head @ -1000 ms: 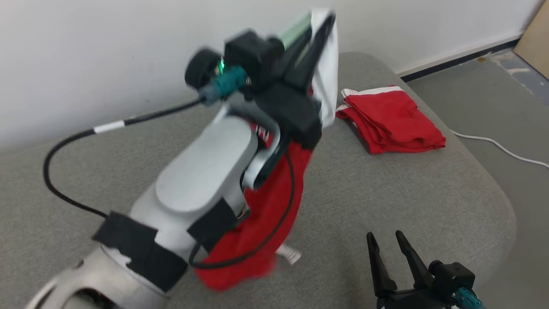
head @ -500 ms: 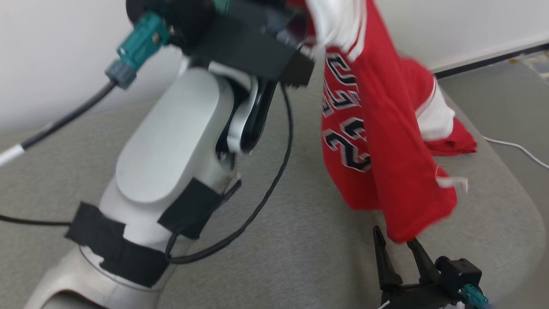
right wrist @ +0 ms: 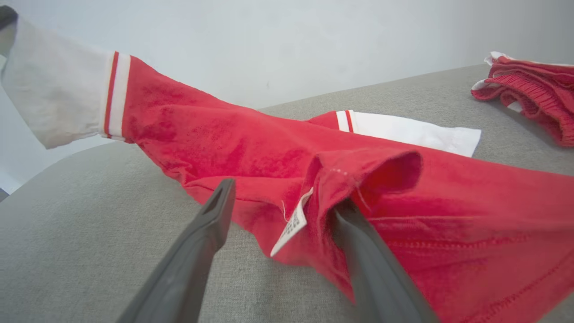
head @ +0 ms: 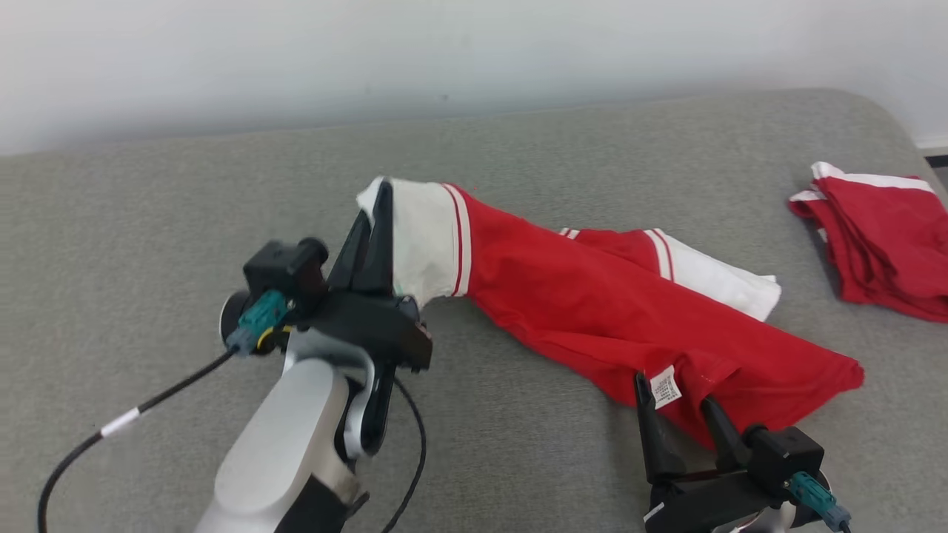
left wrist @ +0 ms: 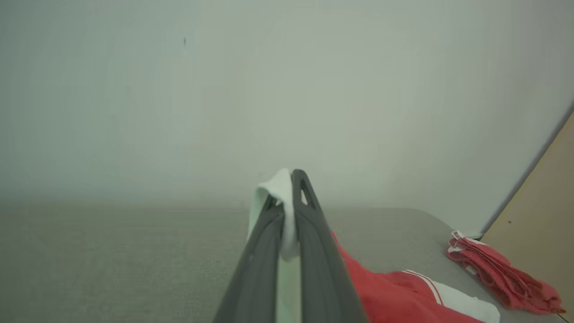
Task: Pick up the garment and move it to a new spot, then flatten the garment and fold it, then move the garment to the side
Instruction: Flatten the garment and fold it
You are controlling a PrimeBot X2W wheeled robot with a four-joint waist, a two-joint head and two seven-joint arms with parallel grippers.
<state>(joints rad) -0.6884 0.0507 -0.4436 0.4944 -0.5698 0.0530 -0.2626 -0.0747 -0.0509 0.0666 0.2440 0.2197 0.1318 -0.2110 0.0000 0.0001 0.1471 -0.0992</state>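
Note:
The garment (head: 592, 303), red with white sleeves, lies stretched across the grey cushioned surface (head: 518, 141). My left gripper (head: 376, 211) is shut on the end of one white sleeve (left wrist: 281, 188), holding it well above the surface. My right gripper (head: 678, 403) stands open at the garment's near hem, beside a small white label (head: 665, 386). In the right wrist view the hem (right wrist: 358, 179) bunches over my right finger (right wrist: 372, 264), while the other finger (right wrist: 202, 242) is in the air above the cushion. The second white sleeve (head: 715, 277) rests flat behind the red body.
A folded red and white garment (head: 881, 244) sits at the surface's far right edge. The left arm's black cable (head: 111, 426) trails over the near left. A pale wall (head: 444, 52) stands behind the surface.
The left arm has come down from high up, and the hanging garment now lies spread on the surface. The head camera has also shifted. The right gripper stays open at the lower right.

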